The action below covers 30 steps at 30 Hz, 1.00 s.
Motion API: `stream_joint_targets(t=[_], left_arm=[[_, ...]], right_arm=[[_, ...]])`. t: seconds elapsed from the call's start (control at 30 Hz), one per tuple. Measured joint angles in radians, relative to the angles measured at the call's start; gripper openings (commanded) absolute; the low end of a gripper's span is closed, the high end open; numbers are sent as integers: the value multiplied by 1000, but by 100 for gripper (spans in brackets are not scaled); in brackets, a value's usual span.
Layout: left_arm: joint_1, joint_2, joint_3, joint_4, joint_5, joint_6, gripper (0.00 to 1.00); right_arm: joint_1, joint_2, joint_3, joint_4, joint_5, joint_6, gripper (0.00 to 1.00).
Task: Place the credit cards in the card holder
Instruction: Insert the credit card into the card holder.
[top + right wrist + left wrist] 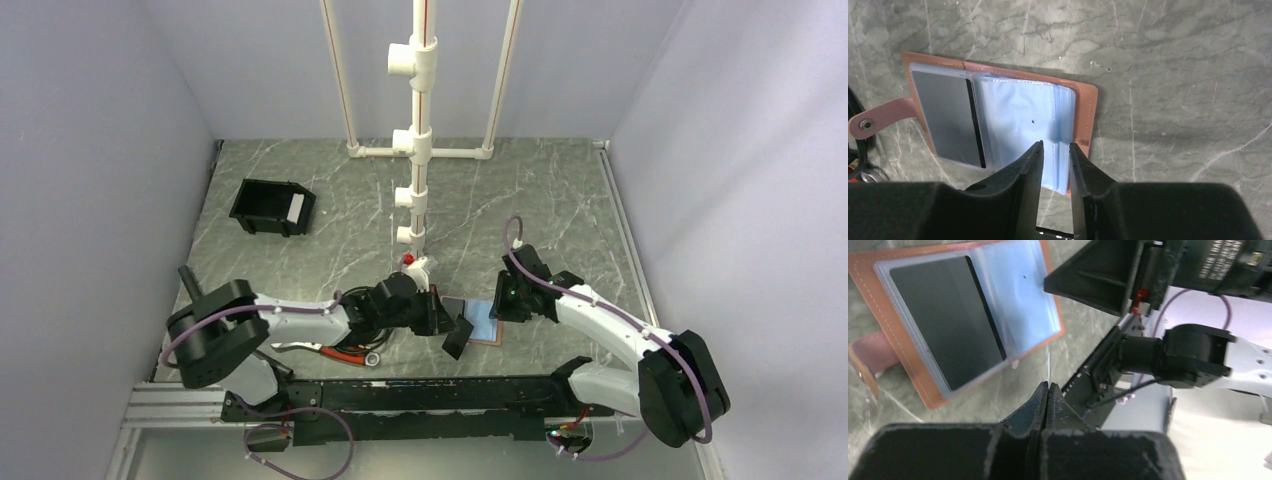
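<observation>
Top external: one black plastic bin [272,207] sits far left on the grey marbled table [330,190]. Left gripper [1048,386], fingers pressed together, shows a hair-thin pale edge [1049,362] rising from its tips; whether that is a card cannot be told. Between the two arms lies the single card holder [1088,110], spread flat, with a stitched brown leather-like rim. Its long axis runs left-right and its snap strap [878,117] points left. One dark grey card [945,117] sits in its left clear sleeve. Right gripper [1055,150] hovers, narrowly parted, over the pale blue sleeves [1018,110].
</observation>
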Motion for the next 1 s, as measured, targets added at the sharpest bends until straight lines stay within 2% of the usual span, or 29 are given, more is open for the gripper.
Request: stream_joint_targets(t=[0.2, 0.5, 1.0], left_arm=[[-11, 130, 16, 94, -64, 16, 0], [17, 142, 9, 151, -83, -18, 0], [71, 184, -56, 215, -83, -102, 0]], right_arm=[[-5, 65, -3, 40, 3, -2, 38], [-6, 115, 13, 60, -6, -14, 29], [-6, 128, 13, 98, -17, -21, 28]])
